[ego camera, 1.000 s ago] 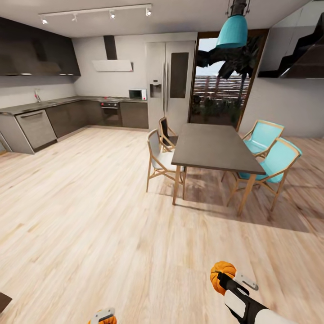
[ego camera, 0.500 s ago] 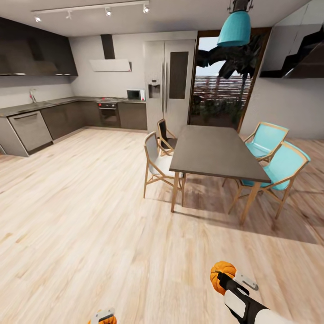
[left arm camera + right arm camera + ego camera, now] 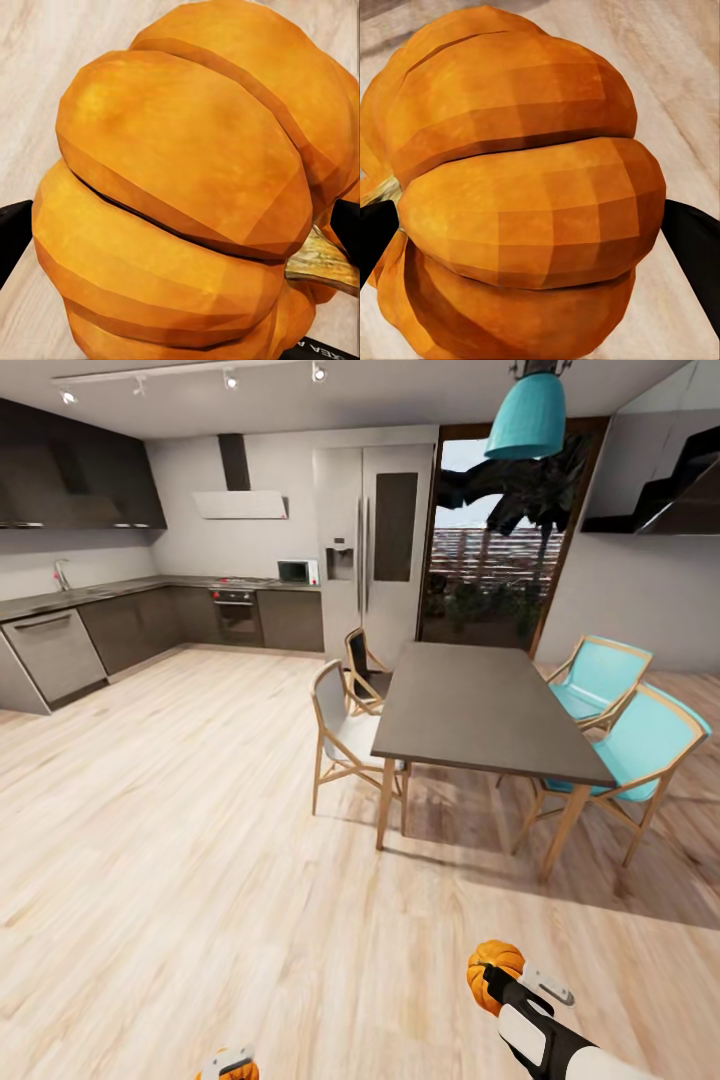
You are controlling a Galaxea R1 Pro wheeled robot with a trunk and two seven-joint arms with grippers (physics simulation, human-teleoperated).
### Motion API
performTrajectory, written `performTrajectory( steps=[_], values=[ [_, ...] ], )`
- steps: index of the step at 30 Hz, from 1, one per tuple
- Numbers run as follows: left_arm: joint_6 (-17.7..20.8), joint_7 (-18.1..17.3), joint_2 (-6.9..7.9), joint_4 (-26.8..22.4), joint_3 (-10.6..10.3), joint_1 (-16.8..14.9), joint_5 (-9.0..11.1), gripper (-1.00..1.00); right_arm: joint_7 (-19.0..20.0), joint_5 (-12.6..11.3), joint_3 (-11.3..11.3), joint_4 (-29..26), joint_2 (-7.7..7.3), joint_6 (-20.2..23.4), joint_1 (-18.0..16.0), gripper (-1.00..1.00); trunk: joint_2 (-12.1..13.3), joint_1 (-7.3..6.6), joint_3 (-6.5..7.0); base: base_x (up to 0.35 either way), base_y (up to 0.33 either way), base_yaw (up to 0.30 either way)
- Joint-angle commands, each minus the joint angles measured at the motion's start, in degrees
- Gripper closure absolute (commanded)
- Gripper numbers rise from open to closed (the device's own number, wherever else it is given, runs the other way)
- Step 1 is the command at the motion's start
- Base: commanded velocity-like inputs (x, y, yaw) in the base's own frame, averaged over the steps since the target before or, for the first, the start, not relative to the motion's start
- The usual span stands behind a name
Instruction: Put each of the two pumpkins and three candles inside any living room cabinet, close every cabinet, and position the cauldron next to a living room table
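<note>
Pumpkins are both in hand: the right hand (image 3: 497, 978) is clamped on one pumpkin (image 3: 493, 970), the left hand (image 3: 229, 1066) on the other pumpkin (image 3: 187, 195). They ride low over the wood floor (image 3: 180, 840), facing a kitchen and dining table (image 3: 480, 705). Stowing them, the candles, closing up and moving the cauldron all seem left.

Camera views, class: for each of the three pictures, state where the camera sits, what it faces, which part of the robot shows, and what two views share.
Head view: on the robot's head, facing forward and down over the wooden floor toward the dining table; both arms show at the bottom.
Left wrist view: near the left pincer, facing its pumpkin; dark fingers show.
Right wrist view: near the right pincer, facing its pumpkin; dark fingers show.
Shared: head and right wrist views both show the right pumpkin.
</note>
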Motion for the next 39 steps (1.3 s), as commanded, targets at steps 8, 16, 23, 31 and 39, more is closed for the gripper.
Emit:
performTrajectory(
  steps=[8, 16, 23, 31, 39],
  values=[
    [0.0, 0.4, 0.02, 0.0, -0.5, 0.0, 0.4, 1.0, -0.3, -0.3, 0.5, -0.2, -0.05, -0.2, 0.0, 1.0, 0.0, 0.03, -0.05, 0.295, -0.056, 0.0],
    [0.0, 0.4, 0.02, 0.0, -0.4, 0.0, 0.5, 1.0, -0.3, -0.2, 0.5, -0.2, -0.05, -0.1, 0.0, 1.0, 0.0, 0.03, -0.05, 0.029, -0.002, 0.11],
    [0.1, 0.5, 0.0, -0.2, -0.1, 0.0, 0.5, 1.0, -0.3, -0.1, 0.6, -0.2, -0.04, -0.1, 0.0, 1.0, 0.0, 0.03, -0.05, 0.0, 0.0, 0.282],
    [0.1, 0.5, -0.31, -0.8, -0.1, 0.0, 4.2, 1.0, -0.3, 0.1, 0.6, -0.2, -0.01, -0.1, 0.0, 1.0, 1.2, -0.63, 0.48, 0.0, 0.0, 0.29],
    [0.2, 0.5, -0.33, -0.8, -0.1, 0.0, 5.1, 1.0, -0.3, 0.2, 0.6, -0.2, 0.01, -0.1, 0.0, 1.0, 4.4, -2.38, 1.92, 0.0, 0.0, 0.29]
  ],
)
